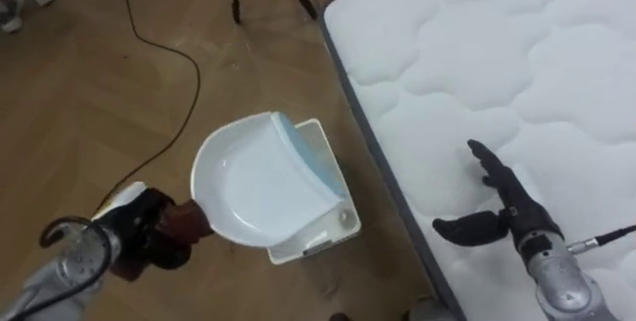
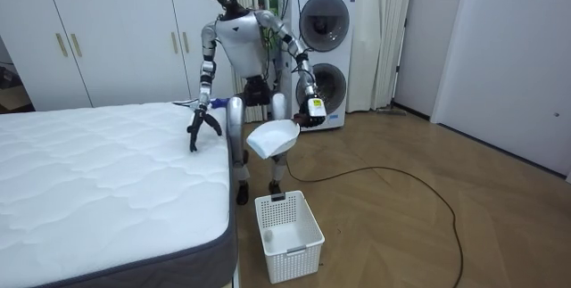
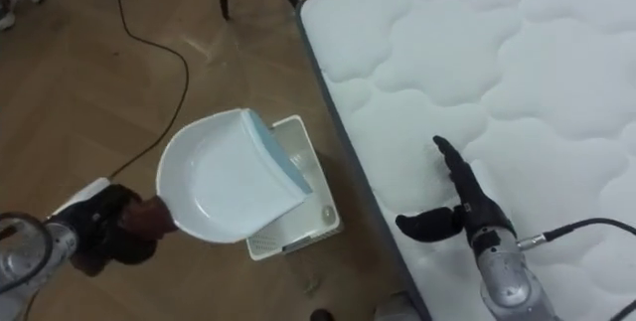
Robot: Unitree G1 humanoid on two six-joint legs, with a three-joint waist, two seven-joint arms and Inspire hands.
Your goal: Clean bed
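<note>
While the robot stands on the wooden floor [image 2: 401, 226] beside the bed's edge, its head camera looks down on both hands. At 8 o'clock in the eye view, the left hand [image 1: 149, 230] is clenched round the handle of a white dustpan [image 1: 256, 187] with a pale blue lip. The dustpan is held in the air, its pan reaching toward the centre of the view, over a white basket [image 1: 336, 177] that stands on the floor just beside the bed. The mattress [image 1: 497, 53], white and quilted, fills the view from 12 to 4 o'clock. At 4 o'clock the right hand [image 1: 515, 210] is over the mattress near its edge, released, fingers straight and pointing toward 11 o'clock, thumb spread toward 9 o'clock. Whether it touches the surface cannot be told. In the room view the basket sits at 6 o'clock below the dustpan, and 2 stacked washing machines [image 2: 321, 52] stand behind the robot at 12 o'clock.
</note>
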